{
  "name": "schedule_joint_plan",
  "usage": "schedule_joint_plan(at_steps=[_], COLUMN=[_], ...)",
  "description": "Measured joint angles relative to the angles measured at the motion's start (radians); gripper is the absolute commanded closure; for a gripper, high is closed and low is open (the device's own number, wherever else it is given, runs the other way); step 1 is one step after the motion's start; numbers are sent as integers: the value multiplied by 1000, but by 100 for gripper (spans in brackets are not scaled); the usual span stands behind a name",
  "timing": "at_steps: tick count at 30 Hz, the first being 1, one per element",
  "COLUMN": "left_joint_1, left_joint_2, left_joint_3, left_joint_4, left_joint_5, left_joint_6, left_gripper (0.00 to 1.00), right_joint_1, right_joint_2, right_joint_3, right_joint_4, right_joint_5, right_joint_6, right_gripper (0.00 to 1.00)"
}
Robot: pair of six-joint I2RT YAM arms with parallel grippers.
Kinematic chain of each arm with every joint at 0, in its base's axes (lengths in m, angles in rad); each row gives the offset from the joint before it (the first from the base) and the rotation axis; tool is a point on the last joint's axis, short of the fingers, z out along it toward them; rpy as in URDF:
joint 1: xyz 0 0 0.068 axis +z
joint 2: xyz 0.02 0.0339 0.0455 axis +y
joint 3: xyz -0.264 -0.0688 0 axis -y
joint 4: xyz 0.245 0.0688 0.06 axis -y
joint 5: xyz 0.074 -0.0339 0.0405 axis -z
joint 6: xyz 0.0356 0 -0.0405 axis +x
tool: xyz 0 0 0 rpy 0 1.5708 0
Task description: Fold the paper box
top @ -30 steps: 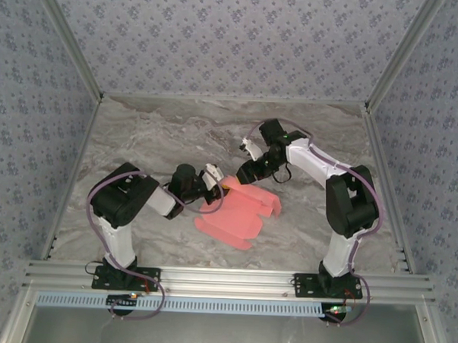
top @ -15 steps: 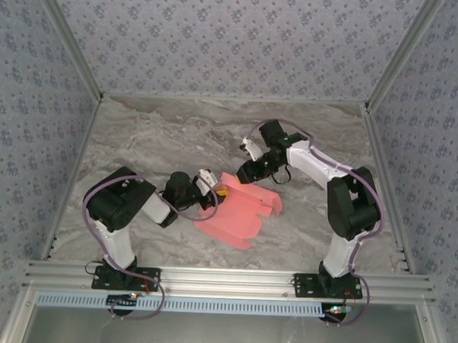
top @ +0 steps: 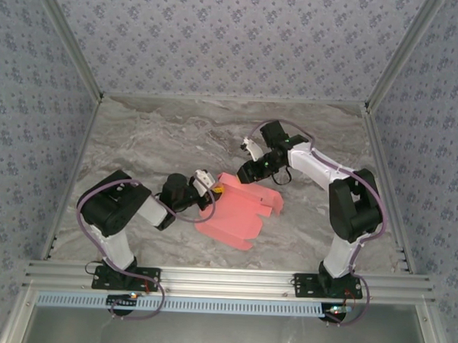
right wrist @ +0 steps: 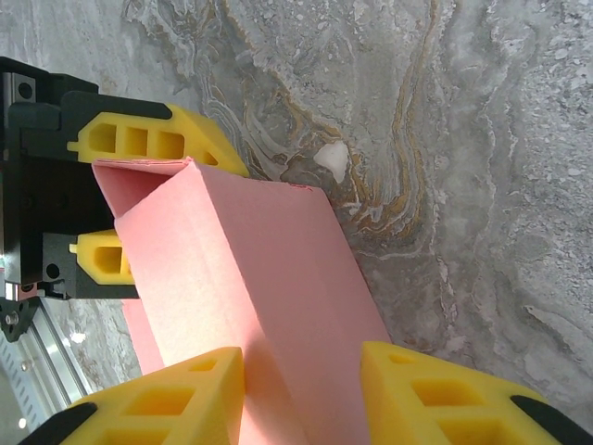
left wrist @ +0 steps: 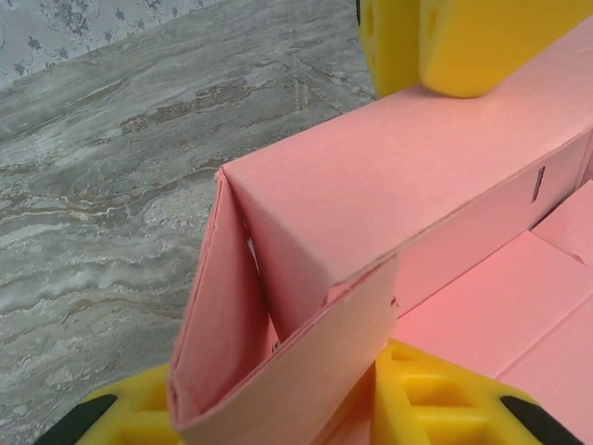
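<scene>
While the salmon-pink paper box (top: 238, 214) lies partly folded at the middle of the marble table (top: 139, 137), the top view has both arms reaching over its far-left edge. The left end effector (top: 214, 192) meets the card's raised corner from the left. The right end effector (top: 244, 174) sits on the same raised edge from the far side, just beside the other. The rest of the sheet spreads flat toward the near right.

From the left wrist, one wall of the card stands up as a folded ridge running away to the upper right. Its near end hangs between the left arm's yellow fingers (left wrist: 125, 417), which are set apart on either side of the end flap without pinching it. At the top of this view the right arm's fingers (left wrist: 463, 46) rest on the far stretch of the ridge. Flat panels of the box lie to the lower right.

From the right wrist, the ridge runs up and to the left from between this arm's own fingers (right wrist: 167, 399). They stand partly closed with card filling the gap, gripping the ridge from both sides. At the ridge's far end, the left arm's fingers (right wrist: 148, 139) straddle the open end of the fold, one on each side. Bare table lies to the right of the box, with a small white fleck (right wrist: 331, 158) on it.
</scene>
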State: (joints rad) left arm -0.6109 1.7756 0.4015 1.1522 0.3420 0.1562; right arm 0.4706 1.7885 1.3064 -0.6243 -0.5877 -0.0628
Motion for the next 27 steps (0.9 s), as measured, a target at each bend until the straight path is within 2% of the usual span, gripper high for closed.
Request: schedule_joint_plan(at_steps=[10, 17, 27], left_joint_1=[-64, -75, -63], left_joint_2=[34, 33, -40], left_joint_3=[24, 11, -64], left_joint_4=[28, 73, 71], left_joint_5=[-108, -122, -118], left_joint_6=[-24, -35, -37], left_gripper=[59, 47, 40], right_joint_1=[2, 10, 15], right_joint_2=[-31, -42, -48], right_joint_3=[-43, -53, -61], right_joint_4=[31, 56, 82], right_joint_5=[3, 32, 49], right_joint_6=[44, 67, 74], right_gripper=[61, 63, 63])
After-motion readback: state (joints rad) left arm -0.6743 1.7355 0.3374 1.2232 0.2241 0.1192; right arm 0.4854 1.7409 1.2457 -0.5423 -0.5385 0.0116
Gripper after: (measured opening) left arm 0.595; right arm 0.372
